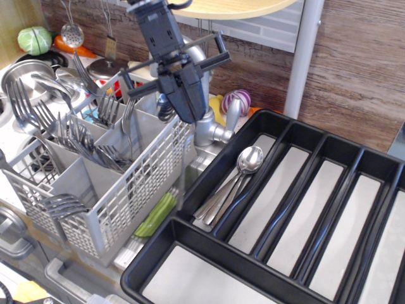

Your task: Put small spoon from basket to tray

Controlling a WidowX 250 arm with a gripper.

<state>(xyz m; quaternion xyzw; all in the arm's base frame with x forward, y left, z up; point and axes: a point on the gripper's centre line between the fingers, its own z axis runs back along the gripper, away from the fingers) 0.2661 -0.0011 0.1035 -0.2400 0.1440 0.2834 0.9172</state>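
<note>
My gripper (188,116) hangs over the right end of the light grey basket (120,196), near the faucet. Its fingers are shut on the small spoon (183,168), whose very thin handle hangs down, faint and blurred, in front of the basket's right corner, clear of the compartments. The black tray (190,250) lies to the right and lower. Its leftmost long compartment holds a few spoons (243,166). The basket still holds several forks (76,136) and a bigger spoon (166,104).
A steel faucet (207,130) stands right behind the gripper, between basket and tray. Steel pots (25,76) sit at the far left. A purple onion (238,100) lies by the wall. A green sponge-like thing (158,215) lies under the basket's right side. A metal post (304,57) rises behind the tray.
</note>
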